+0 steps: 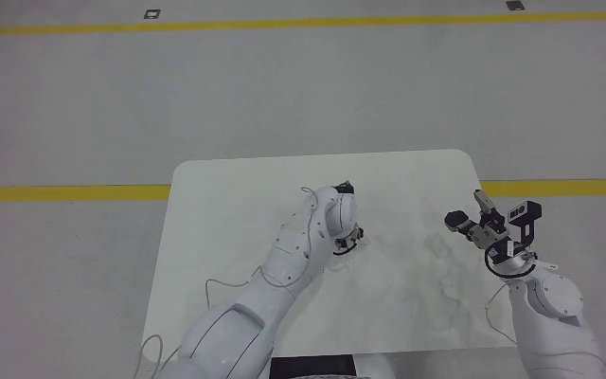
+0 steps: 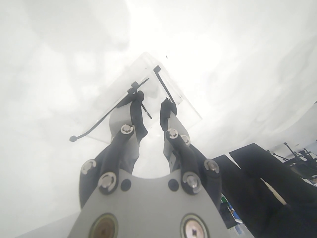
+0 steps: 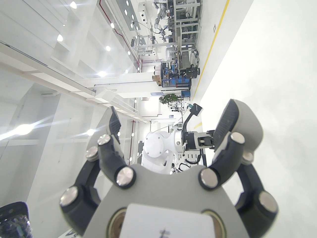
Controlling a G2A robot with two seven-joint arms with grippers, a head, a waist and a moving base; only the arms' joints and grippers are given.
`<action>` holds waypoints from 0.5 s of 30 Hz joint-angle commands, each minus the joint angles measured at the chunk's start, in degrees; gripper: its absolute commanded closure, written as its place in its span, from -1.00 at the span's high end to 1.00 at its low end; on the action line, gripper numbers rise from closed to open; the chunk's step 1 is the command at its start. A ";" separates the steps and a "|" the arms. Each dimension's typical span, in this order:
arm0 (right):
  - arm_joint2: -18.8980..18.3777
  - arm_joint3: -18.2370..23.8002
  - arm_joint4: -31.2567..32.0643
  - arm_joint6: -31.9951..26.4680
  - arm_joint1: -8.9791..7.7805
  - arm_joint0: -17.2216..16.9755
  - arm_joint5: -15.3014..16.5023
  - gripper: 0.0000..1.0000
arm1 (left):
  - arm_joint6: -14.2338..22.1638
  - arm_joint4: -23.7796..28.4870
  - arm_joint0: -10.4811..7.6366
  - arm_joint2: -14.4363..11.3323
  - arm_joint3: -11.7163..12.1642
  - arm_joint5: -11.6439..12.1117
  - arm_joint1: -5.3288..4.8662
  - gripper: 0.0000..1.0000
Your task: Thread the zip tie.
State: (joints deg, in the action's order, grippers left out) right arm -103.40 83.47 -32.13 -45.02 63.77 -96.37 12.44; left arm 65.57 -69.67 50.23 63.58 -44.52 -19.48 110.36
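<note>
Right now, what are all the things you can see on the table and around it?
table: one, white, standing on the pale floor.
clear plate: one, see-through, lying on the table by the left gripper.
zip ties: at least two, black, lying across the clear plate; where they cross I cannot count them for sure.
yellow lines: two, yellow, on the floor.
left gripper: one, grey and black, open, fingertips at the zip ties.
right gripper: one, grey and black, open, near the table's edge, holding nothing.

Left arm (image 1: 303, 237) points slightly parted jaws downward; right arm (image 1: 549, 303) holds wide-spread jaws level.
</note>
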 commanded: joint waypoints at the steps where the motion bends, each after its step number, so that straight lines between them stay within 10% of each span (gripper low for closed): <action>1: 0.00 0.00 -0.01 -0.01 0.00 0.00 0.00 1.00 | -0.29 -0.11 0.28 0.24 -0.45 0.00 -0.05 -0.50; 15: 0.00 0.00 -0.01 -0.01 0.00 0.00 0.00 1.00 | 0.55 -0.51 2.28 -0.41 -4.30 0.00 -0.49 -0.52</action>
State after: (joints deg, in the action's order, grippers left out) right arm -103.40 83.47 -32.13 -45.02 63.77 -96.37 12.44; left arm 65.94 -70.76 52.38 63.52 -48.46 -19.48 109.94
